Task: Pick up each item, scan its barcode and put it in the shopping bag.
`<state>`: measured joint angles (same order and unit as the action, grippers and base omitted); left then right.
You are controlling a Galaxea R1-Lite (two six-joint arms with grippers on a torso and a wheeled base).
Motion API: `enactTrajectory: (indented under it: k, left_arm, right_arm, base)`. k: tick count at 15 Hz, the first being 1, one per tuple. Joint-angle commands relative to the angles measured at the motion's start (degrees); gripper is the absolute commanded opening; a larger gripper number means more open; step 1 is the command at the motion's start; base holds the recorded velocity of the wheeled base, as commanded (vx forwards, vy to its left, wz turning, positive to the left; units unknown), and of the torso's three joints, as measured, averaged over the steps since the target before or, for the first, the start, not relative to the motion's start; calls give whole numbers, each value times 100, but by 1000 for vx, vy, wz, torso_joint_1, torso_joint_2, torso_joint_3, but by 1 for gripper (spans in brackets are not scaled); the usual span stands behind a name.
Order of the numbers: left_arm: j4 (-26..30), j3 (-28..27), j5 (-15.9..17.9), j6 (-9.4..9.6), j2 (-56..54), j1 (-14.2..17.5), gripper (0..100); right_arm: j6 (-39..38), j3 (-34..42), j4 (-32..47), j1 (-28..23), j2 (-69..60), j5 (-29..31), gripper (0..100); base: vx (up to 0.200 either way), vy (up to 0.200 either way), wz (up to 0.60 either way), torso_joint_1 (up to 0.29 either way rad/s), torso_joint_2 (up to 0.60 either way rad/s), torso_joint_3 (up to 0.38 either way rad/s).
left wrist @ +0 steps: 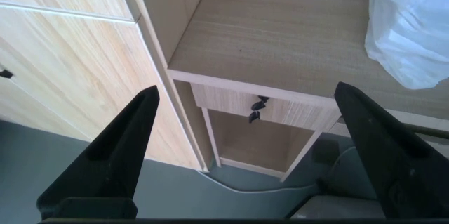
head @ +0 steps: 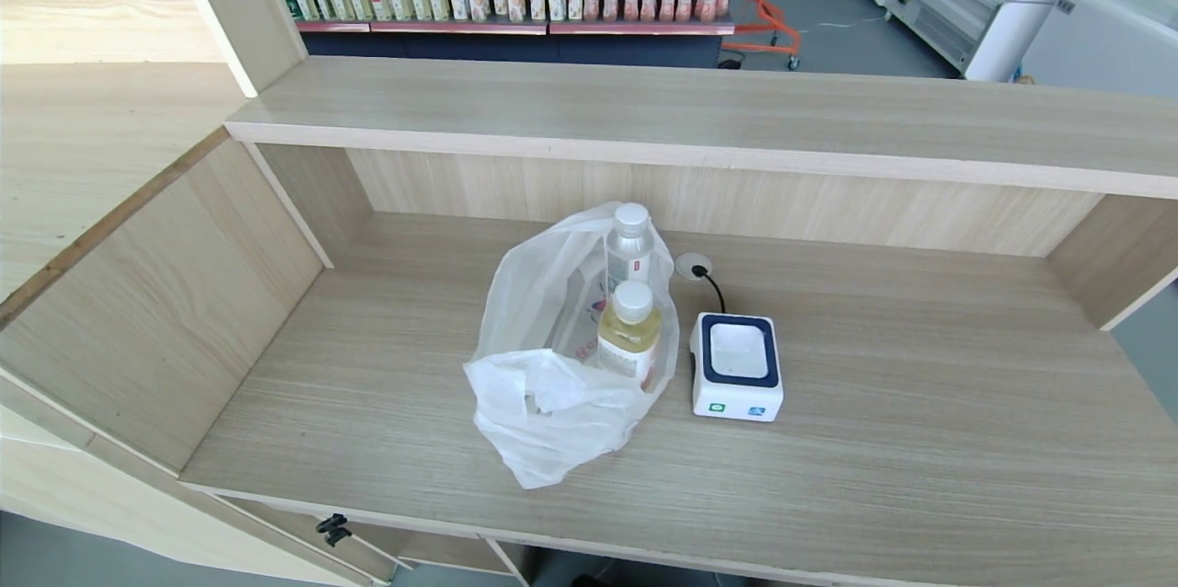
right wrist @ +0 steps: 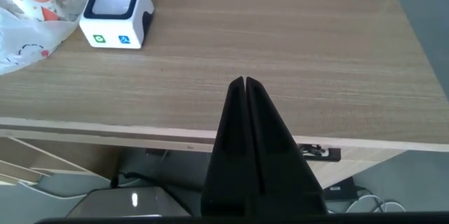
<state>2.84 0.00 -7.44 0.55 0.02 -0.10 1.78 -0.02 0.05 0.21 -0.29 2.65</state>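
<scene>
In the head view, a white plastic shopping bag is seen standing open on the wooden counter, with two capped bottles held upright inside it: a clear bottle toward the back and a yellow-filled bottle just in front of it. A white scanner with a dark-framed window is set just to the right of the bag, and its black cable is led to a round hole in the counter behind it. In the left wrist view, the left gripper is shown above the counter's front edge, with a small black latch farther down; its fingers are spread wide and nothing is held between them, while a corner of the bag is seen on the counter beyond. In the right wrist view, the right gripper is shown at the counter's front edge with its fingers pressed together and nothing gripped; the scanner and the bag are seen farther off, well apart from it.
</scene>
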Motion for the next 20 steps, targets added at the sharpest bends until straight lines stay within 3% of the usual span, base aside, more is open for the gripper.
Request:
enactTrajectory:
  k: [1, 4, 7, 20]
  left_arm:
    - [-3, 0, -3, -20, -2, 1, 100]
    - [-3, 0, -3, -2, -2, 1, 100]
    - [6, 0, -3, -11, -2, 1, 100]
    - [-3, 0, -3, -11, -2, 1, 100]
  right_arm:
    - [-2, 2, -5, -3, 29, -1, 0]
    - [-2, 2, -5, -3, 29, -1, 0]
    - [-2, 2, -5, -3, 29, -1, 0]
    - [7, 2, -5, -3, 29, -1, 0]
  base:
    - [0, 0, 0, 0, 0, 0]
    - [0, 0, 0, 0, 0, 0]
    - [200, 0, 0, 2, 6, 2]
    - [0, 0, 0, 0, 0, 0]
